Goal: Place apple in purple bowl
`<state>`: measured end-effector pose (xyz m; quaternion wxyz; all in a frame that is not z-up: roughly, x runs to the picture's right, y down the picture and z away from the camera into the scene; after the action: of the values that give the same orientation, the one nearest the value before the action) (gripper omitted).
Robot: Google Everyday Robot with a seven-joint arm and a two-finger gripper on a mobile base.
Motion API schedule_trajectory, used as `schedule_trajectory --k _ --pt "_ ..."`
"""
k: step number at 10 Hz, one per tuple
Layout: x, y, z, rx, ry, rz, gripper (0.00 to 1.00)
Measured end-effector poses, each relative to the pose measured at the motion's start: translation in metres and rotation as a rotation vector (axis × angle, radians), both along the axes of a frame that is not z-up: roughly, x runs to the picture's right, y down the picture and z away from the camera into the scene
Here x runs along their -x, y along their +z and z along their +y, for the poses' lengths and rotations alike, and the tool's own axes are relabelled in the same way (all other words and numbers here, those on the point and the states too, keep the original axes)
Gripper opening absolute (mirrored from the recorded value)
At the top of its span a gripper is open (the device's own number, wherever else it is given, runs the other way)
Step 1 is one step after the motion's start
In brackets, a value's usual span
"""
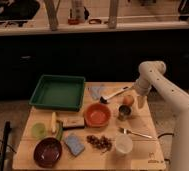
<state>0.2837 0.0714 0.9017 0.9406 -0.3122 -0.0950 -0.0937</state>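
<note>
The apple (128,100), small, round and yellow-orange, sits on the wooden table at the back right, just behind the small metal cup (123,112). My gripper (139,102) hangs down from the white arm just right of the apple, close beside it a little above the table. The purple bowl (48,151), dark maroon and glossy, stands at the table's front left corner, far from the gripper, with nothing visible in it.
An orange bowl (97,115) sits mid-table and a green tray (58,92) at the back left. A banana (53,121), green cup (38,130), blue sponge (74,144), white cup (123,144), fork (135,133) and brush (113,95) lie about the table (153,150).
</note>
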Motion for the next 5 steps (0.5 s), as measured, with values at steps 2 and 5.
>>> schedule_trajectory --k 2,5 --pt "0.003 0.005 0.007 0.018 -0.009 -0.042 0.80" --pt "0.018 0.011 0.014 0.043 -0.029 -0.105 0.78"
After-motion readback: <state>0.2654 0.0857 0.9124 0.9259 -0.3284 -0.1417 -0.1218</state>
